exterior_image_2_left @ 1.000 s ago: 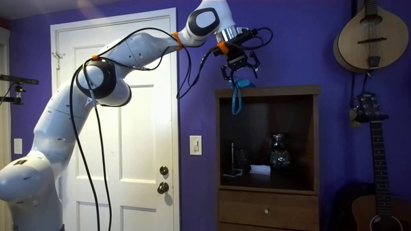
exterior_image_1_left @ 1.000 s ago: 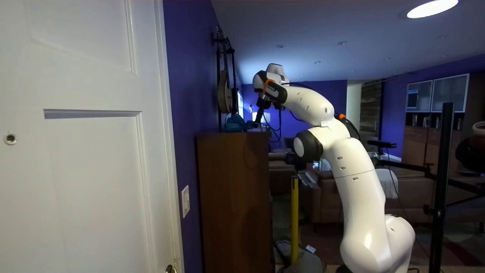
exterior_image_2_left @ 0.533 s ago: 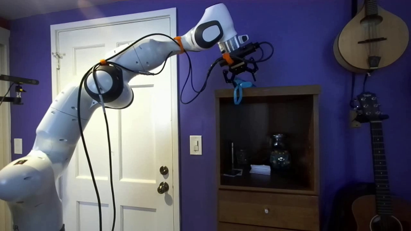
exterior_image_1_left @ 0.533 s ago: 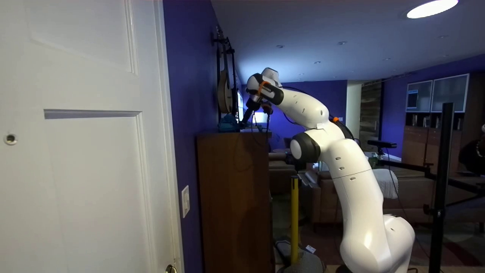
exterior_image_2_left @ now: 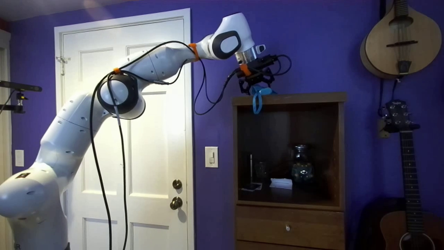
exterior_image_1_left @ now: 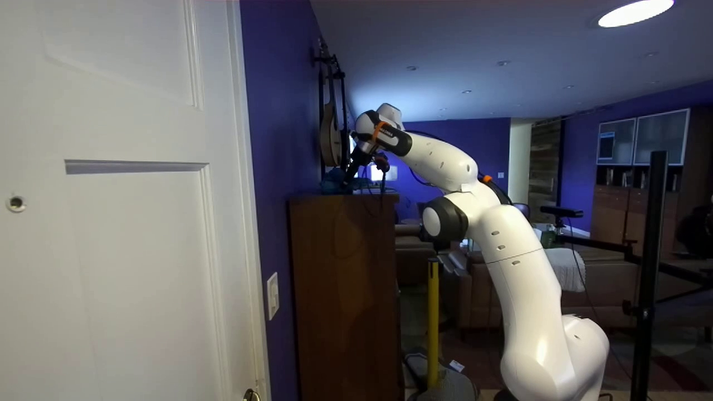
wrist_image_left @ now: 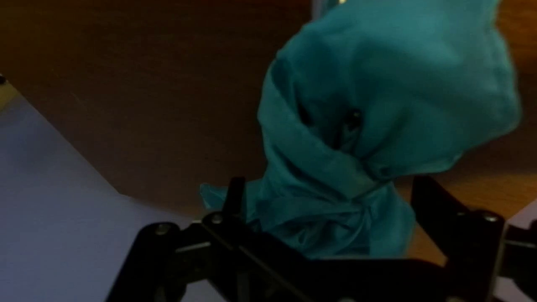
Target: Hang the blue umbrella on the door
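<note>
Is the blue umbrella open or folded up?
Folded up: in the wrist view, the blue umbrella is a crumpled bundle of gathered cloth, not spread.

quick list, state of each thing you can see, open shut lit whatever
blue umbrella: bunched up, lying on the brown cabinet, not yet hung
gripper: open, straddling the blue umbrella
door: shut
brown cabinet: upper section open-fronted
upper drawer: shut
ceiling light: lit
light switch: on or off, cannot tell
guitar: upright
mandolin-like instrument: hanging on the wall
</note>
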Robot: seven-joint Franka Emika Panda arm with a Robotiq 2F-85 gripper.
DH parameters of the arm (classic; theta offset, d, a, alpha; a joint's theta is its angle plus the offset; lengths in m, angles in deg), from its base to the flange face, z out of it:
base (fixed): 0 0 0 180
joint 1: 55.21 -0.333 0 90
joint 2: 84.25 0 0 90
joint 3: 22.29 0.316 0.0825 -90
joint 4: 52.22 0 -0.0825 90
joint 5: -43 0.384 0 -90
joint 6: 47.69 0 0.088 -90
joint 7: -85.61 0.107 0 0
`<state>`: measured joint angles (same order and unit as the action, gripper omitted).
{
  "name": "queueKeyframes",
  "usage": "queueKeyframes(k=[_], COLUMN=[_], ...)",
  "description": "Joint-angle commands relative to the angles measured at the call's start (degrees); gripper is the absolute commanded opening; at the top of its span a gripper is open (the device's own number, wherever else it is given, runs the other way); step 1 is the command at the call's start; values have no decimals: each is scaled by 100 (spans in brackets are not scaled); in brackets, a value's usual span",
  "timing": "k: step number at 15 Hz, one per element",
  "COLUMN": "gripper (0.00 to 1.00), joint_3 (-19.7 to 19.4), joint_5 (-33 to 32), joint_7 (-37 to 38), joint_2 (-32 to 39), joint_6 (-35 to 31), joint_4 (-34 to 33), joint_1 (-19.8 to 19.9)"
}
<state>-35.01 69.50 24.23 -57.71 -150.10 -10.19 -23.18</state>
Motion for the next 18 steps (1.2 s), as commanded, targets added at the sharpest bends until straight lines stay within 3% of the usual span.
queueKeyframes(k=[1, 2, 3, 4, 9, 13, 18], gripper=[100, 100, 75, 74, 39, 26, 21], joint_3=[24, 45, 35, 98, 62, 1, 35], joint_5=[2, 4, -63, -21, -236, -421, -400], joint_7=[151, 121, 81, -156, -80, 24, 45], joint_2=[306, 330, 355, 367, 338, 277, 223], joint_6=[-52, 107, 269, 507, 1355, 1913, 2442], joint_4=[-379, -398, -423, -429, -576, -739, -988], joint_1=[-2, 9, -4, 38, -49, -109, -2])
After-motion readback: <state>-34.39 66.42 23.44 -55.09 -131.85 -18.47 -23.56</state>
